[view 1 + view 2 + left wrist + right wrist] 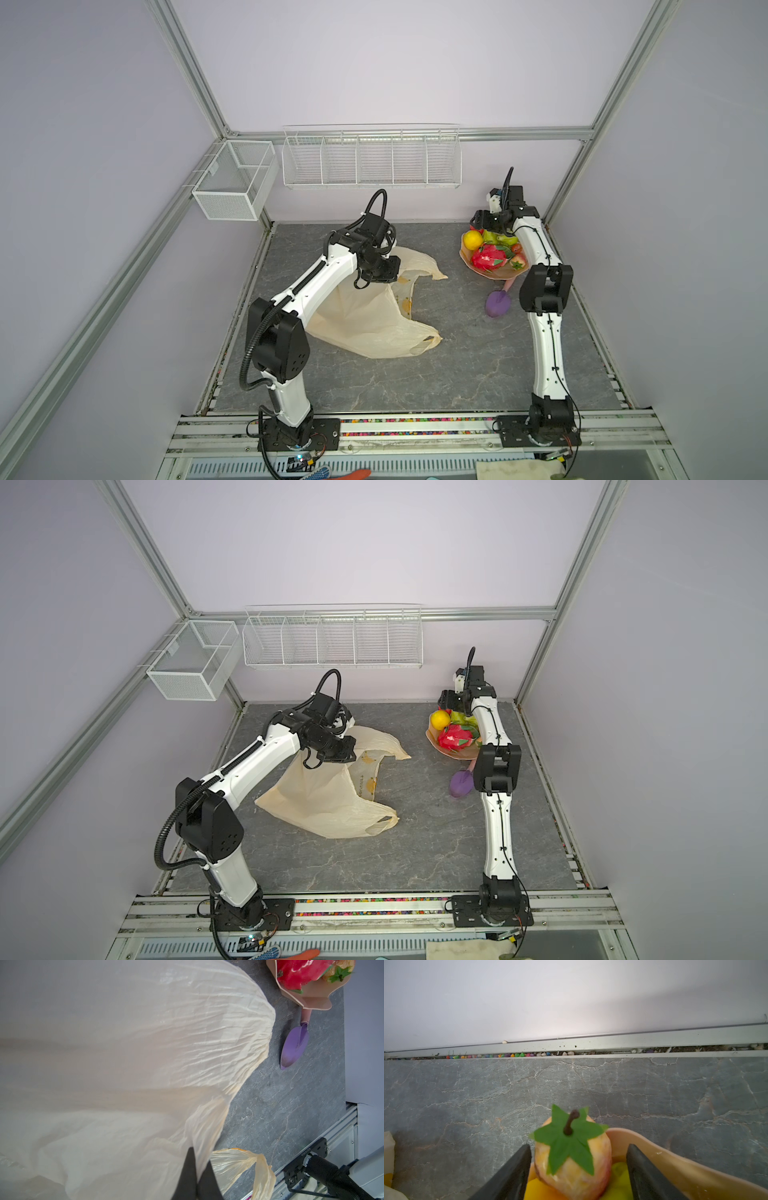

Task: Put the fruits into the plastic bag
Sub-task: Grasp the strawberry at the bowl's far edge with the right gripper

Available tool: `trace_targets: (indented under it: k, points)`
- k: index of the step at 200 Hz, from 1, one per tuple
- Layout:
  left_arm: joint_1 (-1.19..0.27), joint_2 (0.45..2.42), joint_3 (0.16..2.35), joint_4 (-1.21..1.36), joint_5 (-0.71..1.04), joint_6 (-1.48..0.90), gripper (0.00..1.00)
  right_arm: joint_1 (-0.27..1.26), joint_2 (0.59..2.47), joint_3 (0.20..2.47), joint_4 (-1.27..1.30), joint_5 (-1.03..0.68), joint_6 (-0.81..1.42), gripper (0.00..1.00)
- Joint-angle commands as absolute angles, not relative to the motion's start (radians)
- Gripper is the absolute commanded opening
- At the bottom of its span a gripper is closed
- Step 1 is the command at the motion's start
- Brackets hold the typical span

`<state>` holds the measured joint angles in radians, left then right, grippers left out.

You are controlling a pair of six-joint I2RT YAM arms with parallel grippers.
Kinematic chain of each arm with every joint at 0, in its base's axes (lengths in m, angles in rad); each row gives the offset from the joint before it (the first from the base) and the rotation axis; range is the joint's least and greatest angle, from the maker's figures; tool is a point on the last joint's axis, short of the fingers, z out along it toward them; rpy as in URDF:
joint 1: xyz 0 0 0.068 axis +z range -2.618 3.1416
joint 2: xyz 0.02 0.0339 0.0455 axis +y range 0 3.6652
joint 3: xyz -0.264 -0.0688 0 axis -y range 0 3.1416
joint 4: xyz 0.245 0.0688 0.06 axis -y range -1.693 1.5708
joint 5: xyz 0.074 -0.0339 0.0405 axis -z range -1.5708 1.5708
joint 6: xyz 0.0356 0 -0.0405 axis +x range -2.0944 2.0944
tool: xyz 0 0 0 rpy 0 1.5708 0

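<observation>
Pinches a fold of the plastic bag (pixel 374 324) in the left gripper (pixel 198 1157), with the fingers (pixel 187 1176) pressed together on the thin cream film. Holds that part of the bag up off the table (pixel 457 365), with the rest slumped on the grey surface left of the middle in both top views and one handle loop lying flat towards the front. Reaches with the right gripper (pixel 579 1146) into the far right corner, over the pink dish (pixel 482 272). Keeps the fruits (pixel 494 249) heaped in that dish, well apart from the bag: a yellow citrus (pixel 473 239) at the left edge, a red dragon fruit (pixel 490 257) in the middle, green ones behind. Shows, in the right wrist view, the spread fingers (pixel 512 1174) either side of a pale fruit (pixel 571 1172) with a green leaf and a brown stem. Has one finger just beside or touching its skin, cannot tell which, and the opposite finger clearly apart from it, so no grip on it. Leaves this fruit sitting at the rim of the dish, on top of yellow and green ones. Has a purple scoop (pixel 497 302) lying on the table just in front of the dish, its pink handle pointing towards the rim.
</observation>
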<state>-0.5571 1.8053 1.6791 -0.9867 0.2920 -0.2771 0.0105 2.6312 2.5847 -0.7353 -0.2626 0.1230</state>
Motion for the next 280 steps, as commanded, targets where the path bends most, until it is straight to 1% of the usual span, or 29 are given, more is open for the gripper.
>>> trace_targets:
  k: [1, 77, 90, 120, 151, 172, 208, 251, 280]
  points:
    - [-0.558, 1.818, 1.695, -1.009, 0.288, -0.274, 0.00, 0.018, 2.651, 2.603, -0.765, -0.272, 0.091, 0.73]
    - [-0.558, 1.809, 1.686, -1.009, 0.281, -0.271, 0.00, 0.018, 2.631, 2.591, -0.764, -0.251, 0.087, 0.58]
    - [-0.558, 1.807, 1.685, -1.009, 0.279, -0.270, 0.00, 0.018, 2.618, 2.585, -0.755, -0.241, 0.093, 0.53]
    - [-0.558, 1.803, 1.686, -1.006, 0.277, -0.271, 0.00, 0.019, 2.549, 2.517, -0.675, -0.227, 0.113, 0.51]
    - [-0.558, 1.798, 1.683, -1.000, 0.279, -0.273, 0.00, 0.018, 2.484, 2.473, -0.618, -0.222, 0.130, 0.46]
    - [-0.558, 1.795, 1.683, -0.996, 0.280, -0.269, 0.00, 0.018, 2.452, 2.453, -0.601, -0.216, 0.145, 0.44]
    - [-0.558, 1.789, 1.681, -1.000, 0.279, -0.260, 0.00, 0.020, 2.365, 2.352, -0.522, -0.222, 0.171, 0.43]
    - [-0.558, 1.783, 1.681, -0.996, 0.281, -0.257, 0.00, 0.020, 2.308, 2.320, -0.551, -0.240, 0.187, 0.42]
    - [-0.558, 1.785, 1.688, -0.991, 0.294, -0.256, 0.00, 0.018, 2.207, 2.204, -0.560, -0.234, 0.230, 0.40]
